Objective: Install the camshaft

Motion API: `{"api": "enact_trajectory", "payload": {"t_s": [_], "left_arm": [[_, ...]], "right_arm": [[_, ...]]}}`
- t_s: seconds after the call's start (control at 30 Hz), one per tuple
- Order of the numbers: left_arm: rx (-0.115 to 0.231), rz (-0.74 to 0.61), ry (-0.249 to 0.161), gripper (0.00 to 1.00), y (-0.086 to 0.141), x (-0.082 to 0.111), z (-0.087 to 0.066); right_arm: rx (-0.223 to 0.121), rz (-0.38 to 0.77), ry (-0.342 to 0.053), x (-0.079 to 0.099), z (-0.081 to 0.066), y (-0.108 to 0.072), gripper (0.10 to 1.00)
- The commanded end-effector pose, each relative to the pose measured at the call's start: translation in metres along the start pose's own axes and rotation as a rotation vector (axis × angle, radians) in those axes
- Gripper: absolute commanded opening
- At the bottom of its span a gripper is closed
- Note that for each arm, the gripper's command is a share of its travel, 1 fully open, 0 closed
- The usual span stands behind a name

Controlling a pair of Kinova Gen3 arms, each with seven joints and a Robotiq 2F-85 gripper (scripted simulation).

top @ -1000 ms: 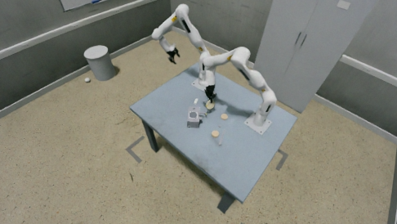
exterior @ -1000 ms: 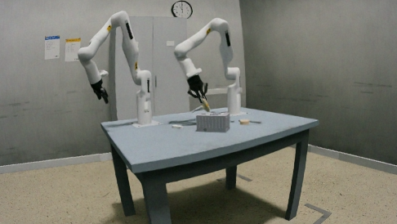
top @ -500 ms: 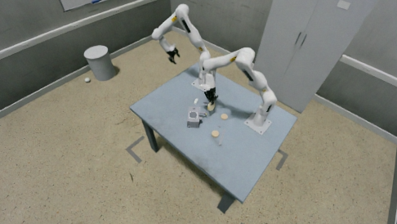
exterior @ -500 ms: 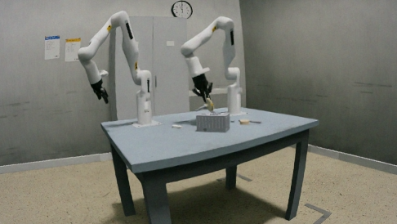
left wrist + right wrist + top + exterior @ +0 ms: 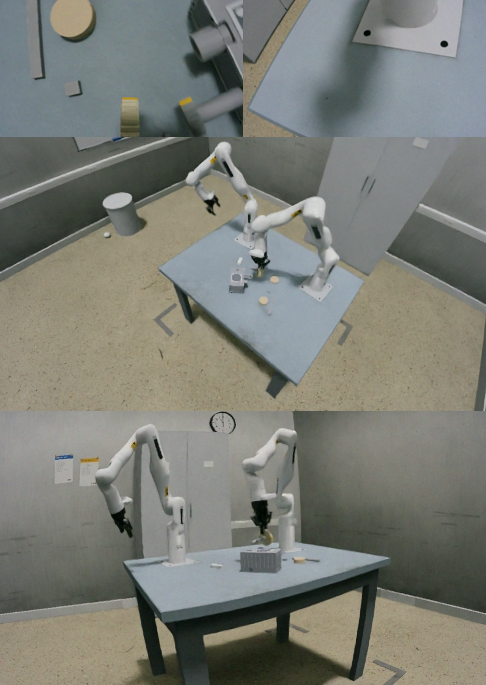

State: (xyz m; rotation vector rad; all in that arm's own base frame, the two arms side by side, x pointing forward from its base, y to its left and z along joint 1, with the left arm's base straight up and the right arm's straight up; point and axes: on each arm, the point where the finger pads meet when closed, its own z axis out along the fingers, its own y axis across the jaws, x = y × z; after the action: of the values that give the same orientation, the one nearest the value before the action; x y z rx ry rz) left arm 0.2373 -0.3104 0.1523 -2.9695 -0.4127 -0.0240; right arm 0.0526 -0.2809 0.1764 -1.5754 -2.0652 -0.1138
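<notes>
Camshaft's gear point(image 5: 260, 272) point(image 5: 268, 537) point(image 5: 130, 117) is up off the tabletop point(image 5: 200, 264) point(image 5: 200, 586) point(image 5: 122, 61) near the engine case point(image 5: 237, 281) point(image 5: 260, 561) point(image 5: 227, 61), left jaws clamped on it, right ones wide apart; looks stiff and lightish, so I'd grip the rim, clear of the shaft.

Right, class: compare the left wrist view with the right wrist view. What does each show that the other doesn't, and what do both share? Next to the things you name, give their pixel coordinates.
Only the left wrist view: the engine case point(image 5: 237, 287) point(image 5: 260, 561) point(image 5: 224, 68), a tan disc point(image 5: 72, 19), a long grey bar point(image 5: 34, 40) and a small grey square point(image 5: 72, 88). Only the right wrist view: a white base plate point(image 5: 405, 40) with black holes, and speckled floor point(image 5: 264, 74). Both: the blue-grey table top point(image 5: 200, 262) point(image 5: 200, 586) point(image 5: 122, 61) point(image 5: 414, 92).
</notes>
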Motion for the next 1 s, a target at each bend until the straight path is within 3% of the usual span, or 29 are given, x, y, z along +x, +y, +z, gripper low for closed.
{"api": "enact_trajectory", "payload": {"t_s": [0.0, 0.17, 0.23, 0.5, 0.97], "left_arm": [[-0.069, -0.142, -0.088, 0.17, -0.016, 0.017, -0.001], [-0.112, -0.258, -0.151, 0.17, -0.028, 0.03, -0.001], [-0.112, -0.258, -0.151, 0.17, -0.028, 0.03, -0.001], [-0.156, -0.375, -0.215, 0.17, -0.041, 0.044, -0.002], [-0.169, -0.408, -0.232, 0.17, -0.044, 0.048, -0.002]], "right_arm": [[0.0, 0.0, -0.002, 0.0, -0.001, 0.0, 1.0], [0.0, 0.0, -0.002, 0.0, -0.001, 0.0, 1.0], [0.0, 0.0, -0.002, 0.0, -0.001, 0.0, 1.0], [0.0, 0.0, -0.002, 0.0, -0.001, 0.0, 1.0], [0.0, 0.0, -0.002, 0.0, -0.001, 0.0, 1.0]]}}
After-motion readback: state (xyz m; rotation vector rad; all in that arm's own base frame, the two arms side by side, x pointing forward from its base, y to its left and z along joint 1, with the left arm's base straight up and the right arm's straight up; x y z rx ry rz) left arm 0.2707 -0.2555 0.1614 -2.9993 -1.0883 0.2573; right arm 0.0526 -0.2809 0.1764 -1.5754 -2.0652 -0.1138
